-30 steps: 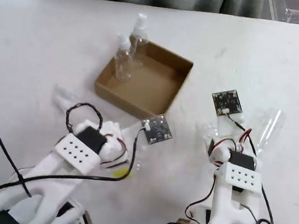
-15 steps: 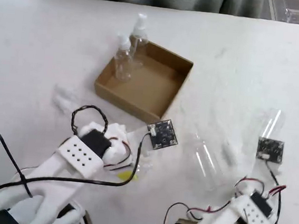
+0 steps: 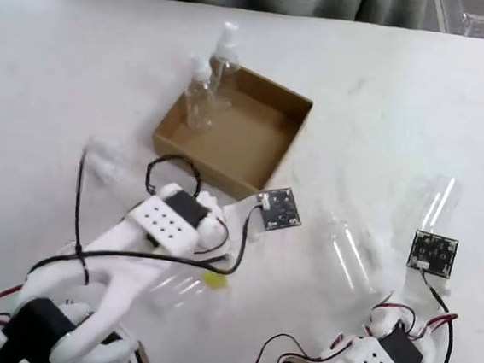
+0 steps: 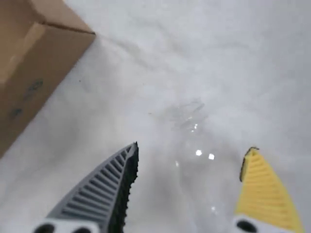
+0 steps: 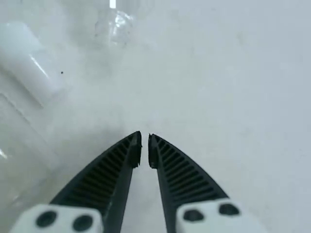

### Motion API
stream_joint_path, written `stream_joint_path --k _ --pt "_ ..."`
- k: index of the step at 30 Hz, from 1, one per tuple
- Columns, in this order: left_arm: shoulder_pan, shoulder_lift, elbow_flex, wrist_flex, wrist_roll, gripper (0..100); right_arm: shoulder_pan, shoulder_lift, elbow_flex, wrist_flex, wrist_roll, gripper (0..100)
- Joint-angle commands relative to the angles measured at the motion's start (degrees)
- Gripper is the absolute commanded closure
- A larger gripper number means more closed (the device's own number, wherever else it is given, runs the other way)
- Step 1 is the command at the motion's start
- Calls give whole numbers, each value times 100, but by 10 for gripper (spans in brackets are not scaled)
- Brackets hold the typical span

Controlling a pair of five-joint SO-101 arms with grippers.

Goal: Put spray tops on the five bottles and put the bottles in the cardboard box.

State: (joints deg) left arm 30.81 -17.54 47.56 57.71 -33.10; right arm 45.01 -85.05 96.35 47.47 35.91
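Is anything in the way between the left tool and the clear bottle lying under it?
Nothing visible does. The left tool is open, straddling the bottle; the cardboard box sits off to one side.

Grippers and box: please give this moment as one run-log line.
left gripper: open around lying bottle | right gripper: shut, empty | cardboard box: two capped bottles

Brown cardboard box (image 3: 197, 156) seen beyond left hand (image 4: 192, 148); two capped clear bottles (image 3: 200, 96) upright at its far corner. Uncapped bottle (image 4: 197, 170) laid between left hand's spread jaws. White spray top (image 5: 29, 60) laid ahead of right hand (image 5: 144, 138).
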Motion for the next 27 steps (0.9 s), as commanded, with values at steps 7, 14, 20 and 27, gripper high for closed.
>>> stream_joint_path --k 7,14,20,27 --pt "-4 251 -352 -246 -26 683 4 -180 79 101 -88 982" --pt "-4 242 44 -536 -26 683 22 -171 79 101 -79 981" --pt "-92 198 53 -527 -9 680 31 -171 79 101 -79 981" --pt "-769 198 -571 18 466 679 4 -171 79 101 -79 981"
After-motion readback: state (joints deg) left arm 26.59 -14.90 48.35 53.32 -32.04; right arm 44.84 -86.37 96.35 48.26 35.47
